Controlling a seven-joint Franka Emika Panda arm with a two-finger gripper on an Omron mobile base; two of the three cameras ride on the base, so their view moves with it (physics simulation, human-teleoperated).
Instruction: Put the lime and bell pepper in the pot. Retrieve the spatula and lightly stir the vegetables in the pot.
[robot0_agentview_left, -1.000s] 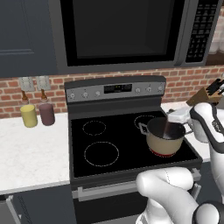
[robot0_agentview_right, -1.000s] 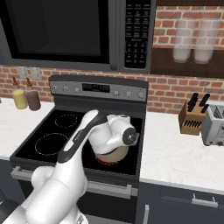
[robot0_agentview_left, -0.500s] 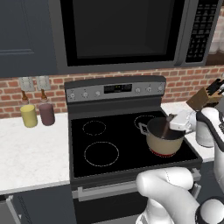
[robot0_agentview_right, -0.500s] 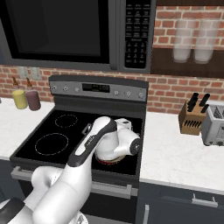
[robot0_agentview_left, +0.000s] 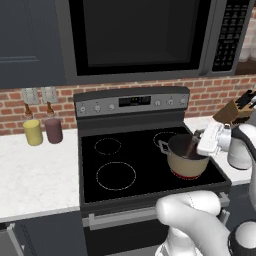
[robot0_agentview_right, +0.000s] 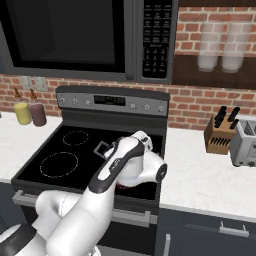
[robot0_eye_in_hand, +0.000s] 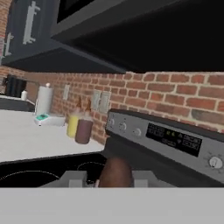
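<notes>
On the left part of the surface, by the brick wall, a yellow jar (robot0_agentview_left: 33, 132) and a maroon jar (robot0_agentview_left: 53, 130) stood side by side, well apart from the work. The stove (robot0_agentview_left: 125, 165) carried the pot (robot0_agentview_left: 186, 159) on its front right burner, grey loop handle pointing left. Over the pot's right rim the gripper (robot0_agentview_left: 194, 146) leaned in, and a dark reddish handle, judged to be the spatula (robot0_agentview_left: 190, 147), slanted from it down into the pot. In the hand view that brown handle (robot0_eye_in_hand: 115, 172) rose between the fingers (robot0_eye_in_hand: 73, 178), which looked to be pinching it, though the contact itself was hidden. The pot's inside was too dark to show the pepper or lime.

The risks, as a judgement: the tilted hand sat close to the rim, so a wide stirring sweep could knock the pot toward the stove's right edge or tip it. A hard push could flick the vegetables out. A loose pinch could let the spatula twist or drop inside. At the far right stood a knife block (robot0_agentview_right: 220, 136), clear of the arm.
</notes>
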